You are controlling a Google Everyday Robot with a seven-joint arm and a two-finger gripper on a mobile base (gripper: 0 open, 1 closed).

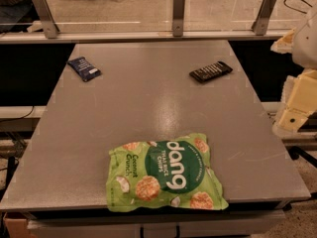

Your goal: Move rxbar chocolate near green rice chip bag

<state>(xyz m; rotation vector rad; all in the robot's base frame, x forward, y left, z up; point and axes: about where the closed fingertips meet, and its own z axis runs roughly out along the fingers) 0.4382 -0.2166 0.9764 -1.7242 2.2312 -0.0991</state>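
Observation:
The rxbar chocolate (210,72), a small flat black-brown bar, lies on the grey table (148,103) at the far right. The green rice chip bag (165,173), large and light green with white "dang" lettering, lies at the table's near edge, slightly overhanging it. My gripper (298,103) shows as cream-coloured parts at the right edge of the view, off the table's right side, well right of the bar and holding nothing that I can see.
A small dark blue packet (84,68) lies at the far left of the table. A glass barrier with metal posts (178,14) runs behind the table's far edge. Dark gaps flank the table on both sides.

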